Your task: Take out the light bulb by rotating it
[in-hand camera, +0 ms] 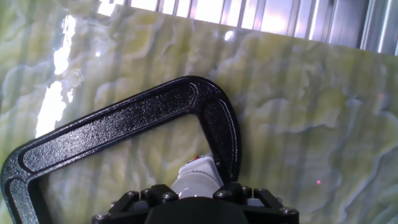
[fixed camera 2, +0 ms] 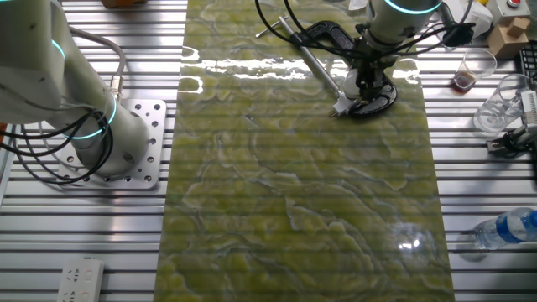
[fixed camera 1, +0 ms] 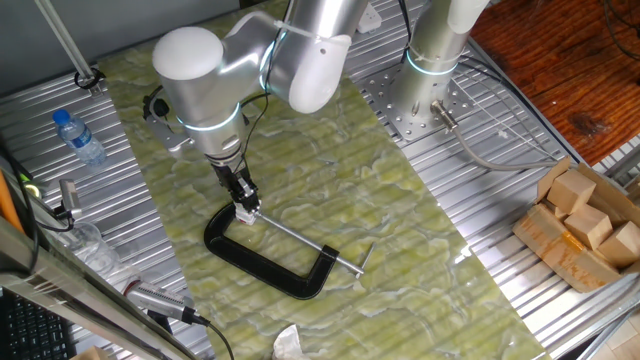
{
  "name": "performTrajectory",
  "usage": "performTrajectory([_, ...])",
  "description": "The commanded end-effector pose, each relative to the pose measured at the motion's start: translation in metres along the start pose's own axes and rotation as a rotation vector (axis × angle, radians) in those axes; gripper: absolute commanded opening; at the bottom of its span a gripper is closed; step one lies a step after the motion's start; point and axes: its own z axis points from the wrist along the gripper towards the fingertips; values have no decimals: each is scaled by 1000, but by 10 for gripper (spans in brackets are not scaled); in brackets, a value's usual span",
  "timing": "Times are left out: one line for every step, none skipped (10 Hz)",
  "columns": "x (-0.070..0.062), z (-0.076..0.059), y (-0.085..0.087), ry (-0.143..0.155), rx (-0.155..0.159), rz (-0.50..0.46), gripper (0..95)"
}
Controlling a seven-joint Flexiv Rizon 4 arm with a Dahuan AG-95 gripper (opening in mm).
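The black C-clamp (fixed camera 1: 262,255) lies on the green mat, and it also shows in the other fixed view (fixed camera 2: 377,102) and the hand view (in-hand camera: 124,127). A small boxy white socket fitting (fixed camera 1: 246,212) is held in the clamp's jaw end. My gripper (fixed camera 1: 241,192) points down onto it. In the hand view the frosted white light bulb (in-hand camera: 195,185) sits between my fingertips (in-hand camera: 163,195), with the socket (in-hand camera: 200,167) just beyond it. The gripper (in-hand camera: 196,194) is shut on the bulb. In both fixed views the fingers partly hide the bulb.
The clamp's steel screw rod (fixed camera 1: 310,243) runs right to its handle. A crumpled white paper scrap (fixed camera 1: 288,343) lies at the mat's front edge. A water bottle (fixed camera 1: 78,137) stands at the left, and a box of wooden blocks (fixed camera 1: 585,225) at the right. A second arm's base (fixed camera 2: 101,138) is mounted beside the mat.
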Motion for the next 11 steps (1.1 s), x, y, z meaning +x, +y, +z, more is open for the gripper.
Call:
performTrajectory([0,1,0,0,11,48,570])
performTrajectory([0,1,0,-5,21,48,570])
performTrajectory([0,1,0,-8,25,48,570])
performTrajectory([0,1,0,-10,28,47,570])
performTrajectory([0,1,0,-13,31,46,570])
performTrajectory([0,1,0,-13,32,46,570])
performTrajectory([0,2,-1,-14,34,45,570])
performTrajectory([0,2,-1,-15,37,44,570])
performTrajectory([0,3,-1,-16,41,44,570])
performTrajectory([0,3,-1,-16,49,43,380])
performTrajectory([0,3,-1,-16,55,41,190])
